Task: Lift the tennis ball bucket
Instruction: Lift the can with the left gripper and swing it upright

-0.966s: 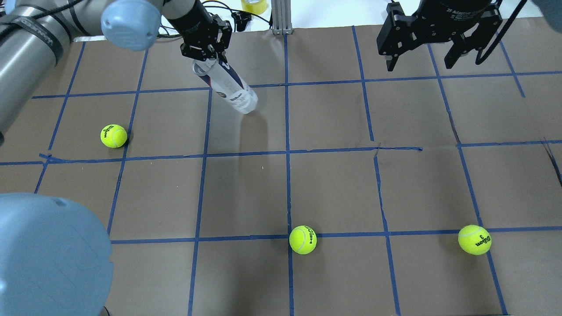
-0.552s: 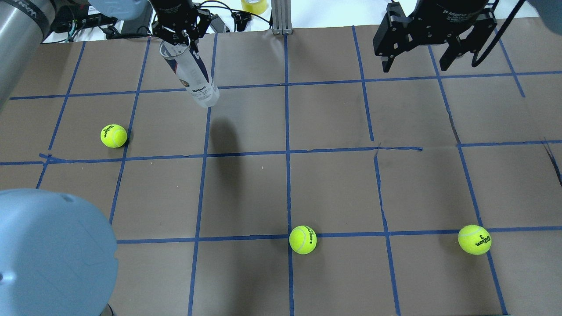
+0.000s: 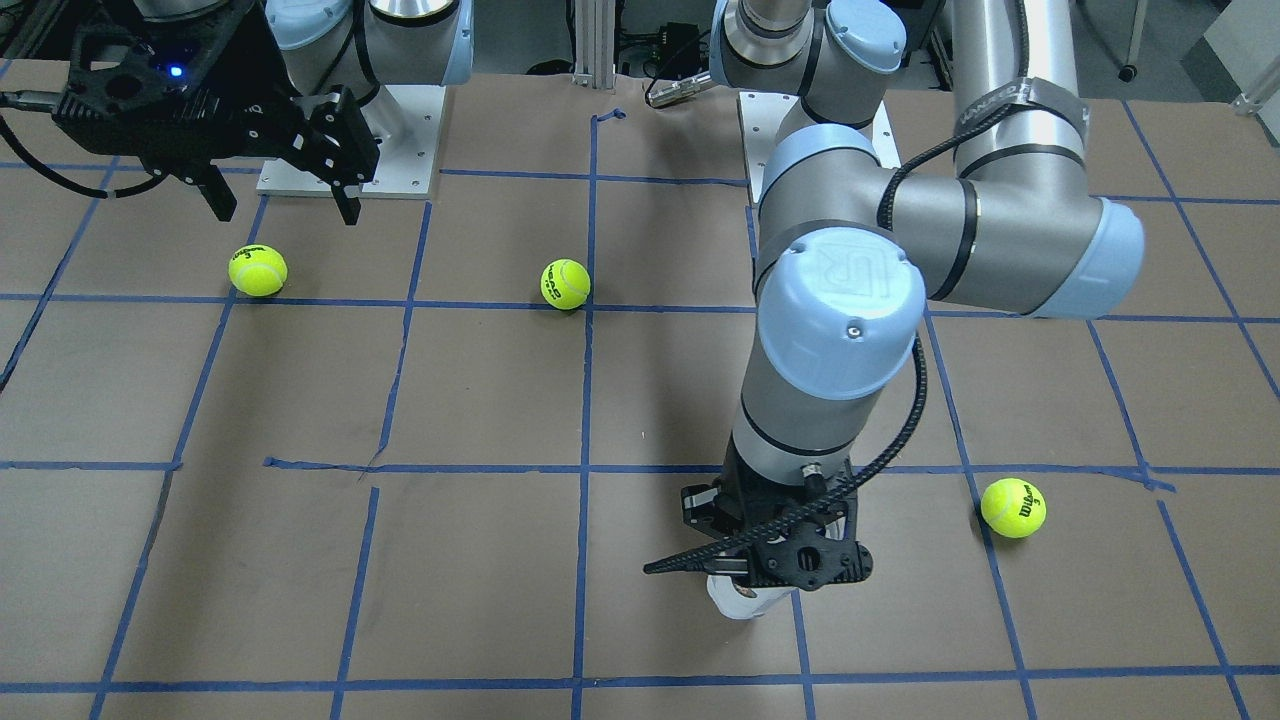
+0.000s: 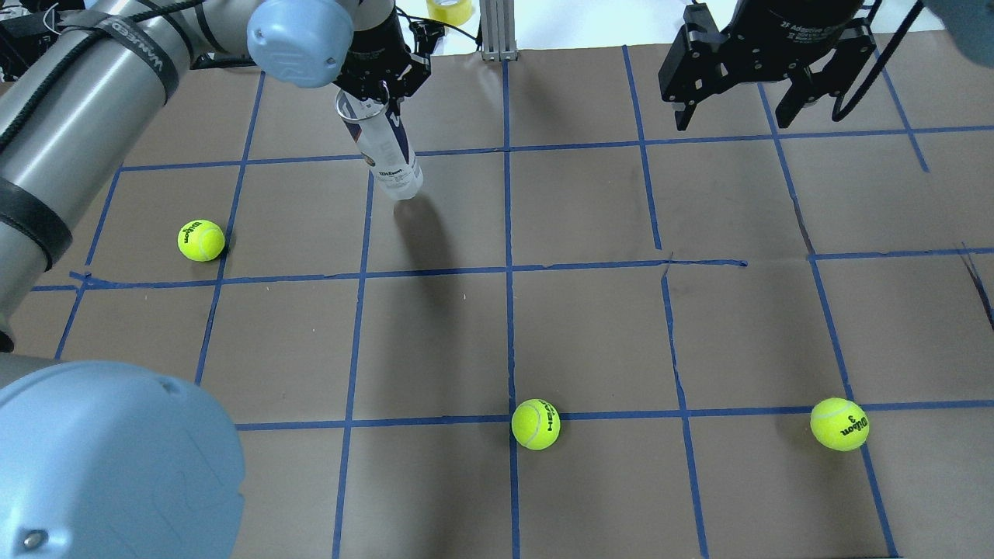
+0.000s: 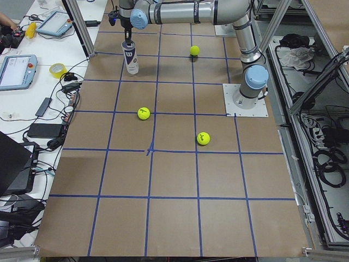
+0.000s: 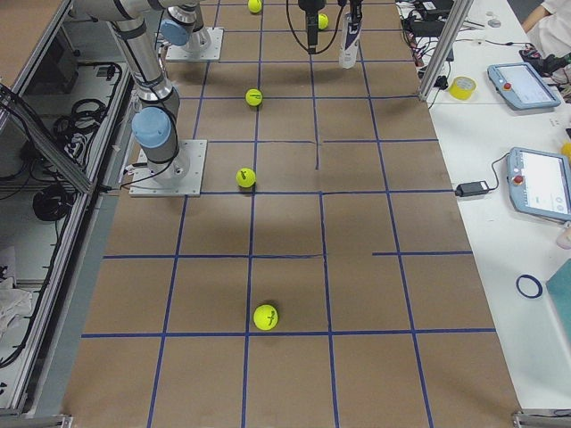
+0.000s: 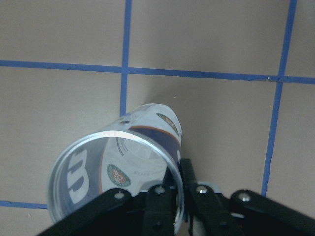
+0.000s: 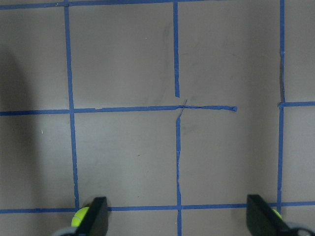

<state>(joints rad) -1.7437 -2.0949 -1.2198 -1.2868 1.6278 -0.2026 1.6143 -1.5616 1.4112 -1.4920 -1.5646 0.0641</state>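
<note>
The tennis ball bucket [image 4: 388, 151] is a clear can with a white and navy label and an open rim. It hangs tilted from my left gripper [image 4: 371, 92], which is shut on its rim at the far left-middle of the table. I cannot tell whether its bottom touches the table. In the left wrist view the can [image 7: 123, 157] looks empty, with one finger [image 7: 165, 206] inside the rim. In the front-facing view only its lower end [image 3: 738, 600] shows under the left gripper [image 3: 775, 575]. My right gripper [image 4: 731, 120] is open and empty, high at the far right, at the far left in the front-facing view [image 3: 285, 212].
Five yellow-green tennis balls lie on the brown, blue-taped table [image 4: 590, 326]: two left [image 4: 201, 240], one near middle [image 4: 536, 424], two near right [image 4: 839, 424]. An aluminium post [image 4: 497, 31] and a tape roll [image 4: 449, 9] stand at the far edge.
The left arm swung the held can to the left, then back to the right; the can now hangs steeper. The right gripper barely moved and stays open.
</note>
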